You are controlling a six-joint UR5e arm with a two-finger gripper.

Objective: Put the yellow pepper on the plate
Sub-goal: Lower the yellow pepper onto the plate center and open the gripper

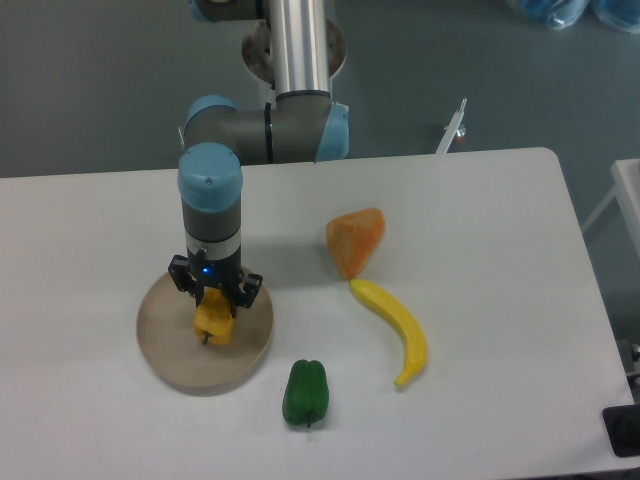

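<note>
Progress: you have the yellow pepper (pixel 213 325) over the plate (pixel 165 352) | gripper (pixel 214 310) jaws clamped on it; release and retreat remain

The plate (pixel 160 345) looks matt and smooth, like unglazed tan plastic or wood. The yellow pepper (pixel 213 324) has a soft plastic sheen, as do the green pepper (pixel 305 391) and the banana (pixel 396 330). The orange wedge (pixel 355 240) looks rougher and duller. The table (pixel 480 230) is smooth, matt white. The arm's tube (pixel 298 45) is brushed metal, its caps (pixel 209 170) satin blue plastic.
</note>
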